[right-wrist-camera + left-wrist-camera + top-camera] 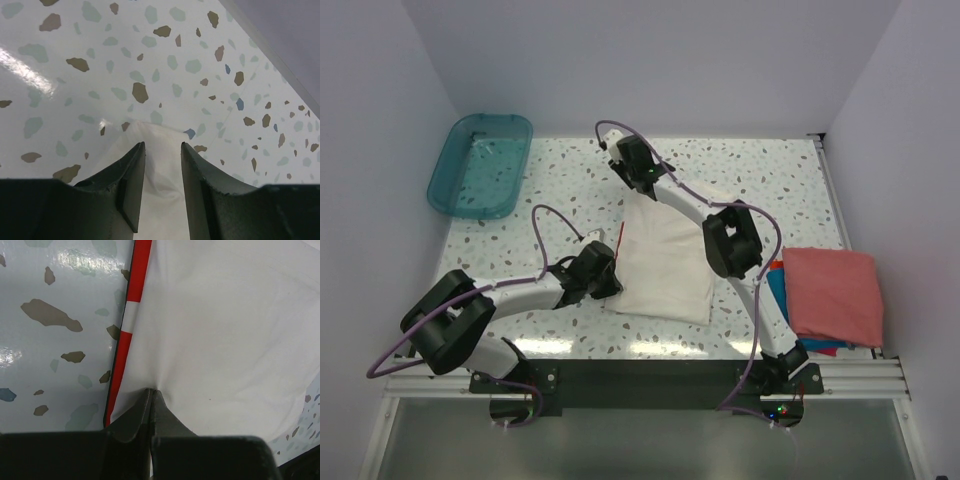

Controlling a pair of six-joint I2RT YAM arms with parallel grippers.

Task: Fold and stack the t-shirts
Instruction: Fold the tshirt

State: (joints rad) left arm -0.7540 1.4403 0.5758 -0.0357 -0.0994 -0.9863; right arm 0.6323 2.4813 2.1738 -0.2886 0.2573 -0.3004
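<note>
A folded cream-white cloth t-shirt [665, 262] with a red stripe is lying on the speckled worktop [740, 170]. The left pincer [151, 393] is clenching its left edge. The right pincer [163, 150] is sitting released, fingers apart, at its far corner. A salmon-red t-shirt [832, 293] is lying on a bright blue t-shirt [777, 287], far right.

No legible text, label or number anywhere.

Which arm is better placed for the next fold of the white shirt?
Left, probably: the left gripper grips the cream-white shirt by its left edge; the right gripper hangs open over its far corner.
</note>
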